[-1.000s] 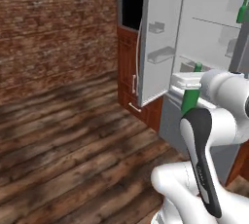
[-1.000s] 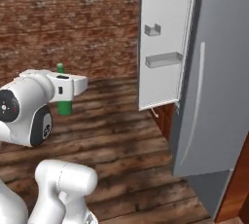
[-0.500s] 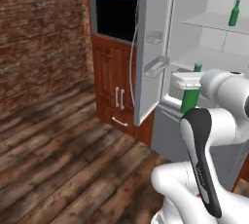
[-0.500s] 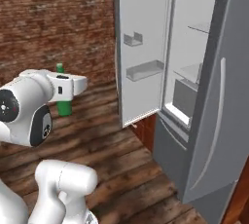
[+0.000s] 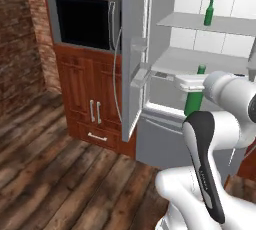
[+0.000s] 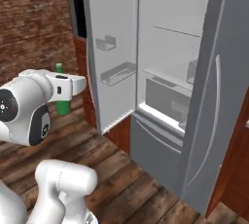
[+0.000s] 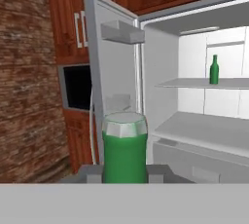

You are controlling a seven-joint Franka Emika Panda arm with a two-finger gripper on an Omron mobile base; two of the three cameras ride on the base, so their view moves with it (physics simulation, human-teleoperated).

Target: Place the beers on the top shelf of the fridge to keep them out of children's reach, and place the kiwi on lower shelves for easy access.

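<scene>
Clamping gripper (image 7: 124, 172) around green bottle (image 7: 124, 147), facing open fridge (image 7: 194, 96).

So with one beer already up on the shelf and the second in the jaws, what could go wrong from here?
1. The held beer must go beside the beer on the top shelf; a careless approach could topple that one.
2. The open fridge door and its bins lie left of the path; a wide swing might clip them.
3. The top shelf sits near the gripper's height, so the bottle may catch its front edge while rising.
</scene>
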